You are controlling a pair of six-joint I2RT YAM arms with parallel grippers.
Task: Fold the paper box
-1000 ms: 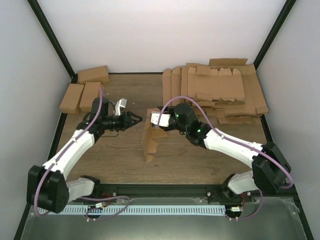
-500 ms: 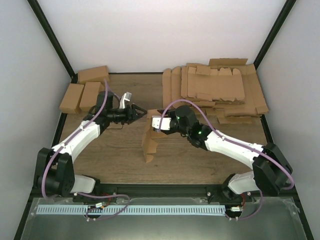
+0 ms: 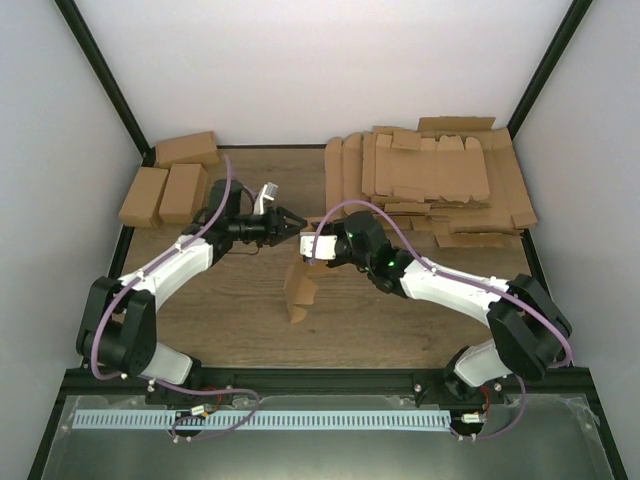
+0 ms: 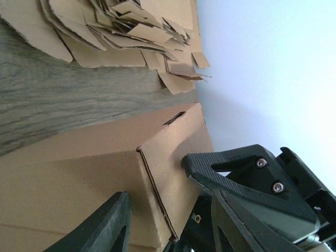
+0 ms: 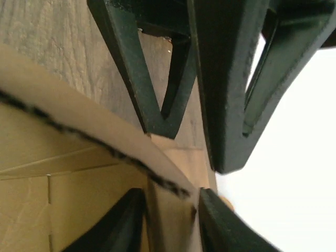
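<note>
From above, the paper box [image 3: 297, 288] stands half folded near the middle of the table [image 3: 240, 315], its upper end between the two arms. The left gripper [image 3: 296, 221] comes from the left and the right gripper [image 3: 303, 248] from the right, and they nearly meet over the top of the box. In the upper right of this view lies the stack of flat blanks [image 3: 440, 180], and in the upper left three folded cartons [image 3: 168, 185] sit well apart from the box. This view does not show how either gripper stands on the cardboard.

The left wrist view gives this for the left arm. The brown wall of the box fills the lower left, and its raw edge runs down between the two dark fingers [image 4: 110, 228] at the bottom. These are spread wide, with free space beside the edge, so the left gripper is released and only straddles the corner. On the right of this frame a black finger [image 4: 247, 176] of the other arm, with two screws, lies just beside the same flap. The blanks show at the upper left.

In the right wrist view its own fingers [image 5: 118, 226] stand at the bottom, and a cardboard fold stands in the narrow gap between them. The right gripper is still closing on the paper box. Above, the left arm's black fingers [image 5: 226, 79] point down to the curved edge
</note>
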